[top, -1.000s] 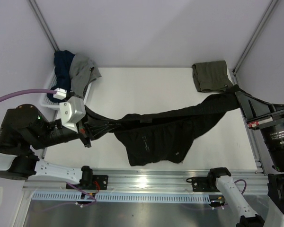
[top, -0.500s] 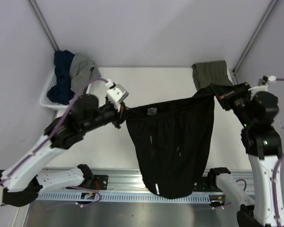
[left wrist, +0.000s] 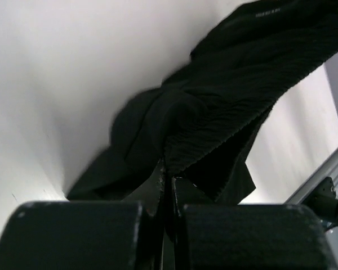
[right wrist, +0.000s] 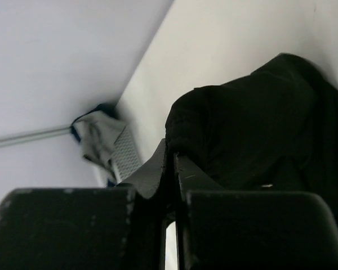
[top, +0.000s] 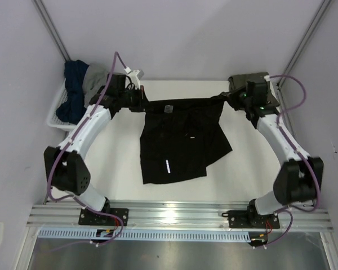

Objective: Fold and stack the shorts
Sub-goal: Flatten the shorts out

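Black shorts (top: 183, 140) are stretched over tabletop (top: 118, 160), waistband pinched in L gripper (top: 143, 104) & R gripper (top: 230, 101); if lowered unevenly, right leg could be laid creased.

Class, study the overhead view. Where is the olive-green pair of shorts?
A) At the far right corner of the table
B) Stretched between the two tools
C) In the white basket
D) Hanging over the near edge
A: the olive-green shorts lie at the table's far right corner, while the left tool and right tool hold the black shorts.
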You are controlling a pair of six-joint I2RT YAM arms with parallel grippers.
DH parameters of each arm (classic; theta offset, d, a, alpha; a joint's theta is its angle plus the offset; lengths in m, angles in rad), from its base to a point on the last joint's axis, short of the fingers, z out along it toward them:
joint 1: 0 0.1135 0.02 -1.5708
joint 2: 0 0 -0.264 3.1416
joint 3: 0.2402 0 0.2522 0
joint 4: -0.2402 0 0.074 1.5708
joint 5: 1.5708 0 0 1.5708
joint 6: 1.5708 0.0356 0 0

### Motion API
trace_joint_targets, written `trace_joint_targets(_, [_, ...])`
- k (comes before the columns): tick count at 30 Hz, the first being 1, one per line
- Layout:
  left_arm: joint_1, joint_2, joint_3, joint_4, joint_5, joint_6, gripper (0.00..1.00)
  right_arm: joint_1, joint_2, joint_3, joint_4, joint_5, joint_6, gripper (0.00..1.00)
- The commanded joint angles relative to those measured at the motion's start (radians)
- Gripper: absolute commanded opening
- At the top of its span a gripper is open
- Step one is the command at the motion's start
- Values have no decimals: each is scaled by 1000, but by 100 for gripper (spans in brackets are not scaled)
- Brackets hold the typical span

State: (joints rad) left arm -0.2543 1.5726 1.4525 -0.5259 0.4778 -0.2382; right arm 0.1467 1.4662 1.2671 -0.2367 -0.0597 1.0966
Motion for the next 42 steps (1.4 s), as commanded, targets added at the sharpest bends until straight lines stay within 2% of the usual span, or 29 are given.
trace_joint_targets(1, [30, 53, 74, 50, -67, -67, 0, 10, 185, 115, 193, 119, 6, 0])
trace_joint_targets(5, [55, 182, 190, 75, -76, -117, 0, 24, 386, 254, 282, 104, -11, 0])
trace_joint_targets(8, [72, 243, 218, 115, -54, -142, 0, 24, 514, 377, 309, 74, -7, 0])
trace_joint_targets(11, [72, 268, 252, 130, -64, -135, 0, 25, 568, 442, 309, 31, -18, 0])
trace_joint_targets(14, [70, 238, 217, 167, -32, -138, 0, 30, 540, 436, 304, 20, -44, 0])
trace_joint_targets(17, [66, 134, 103, 242, 1, -144, 0, 37, 433, 344, 300, 17, -78, 0])
trace_joint_targets(18, [55, 100, 76, 280, 5, -144, 0, 39, 351, 307, 301, 14, -86, 0])
trace_joint_targets(21, [20, -50, -64, 309, -1, -135, 0, 53, 199, 129, 312, 23, -122, 0])
trace_joint_targets(22, [7, -89, -105, 313, -10, -136, 0, 68, 83, 38, 307, 32, -136, 0])
trace_joint_targets(24, [-35, -169, -160, 311, -21, -138, 0, 85, -40, -50, 297, 60, -168, 0])
trace_joint_targets(26, [-66, -288, -226, 305, -48, -145, 0, 123, -229, -156, 264, 99, -184, 0])
trace_joint_targets(32, [-198, -618, -348, 268, -102, -159, 0, 295, -664, -300, 99, 271, -239, 0])
trace_joint_targets(33, [-204, -655, -351, 267, -107, -158, 0, 348, -706, -314, 94, 302, -244, 0])
trace_joint_targets(36, [-211, -740, -310, 248, -113, -162, 0, 407, -815, -319, 89, 374, -271, 0])
trace_joint_targets(42, [-212, -668, -210, 187, -103, -142, 0, 412, -805, -247, 30, 406, -291, 0])
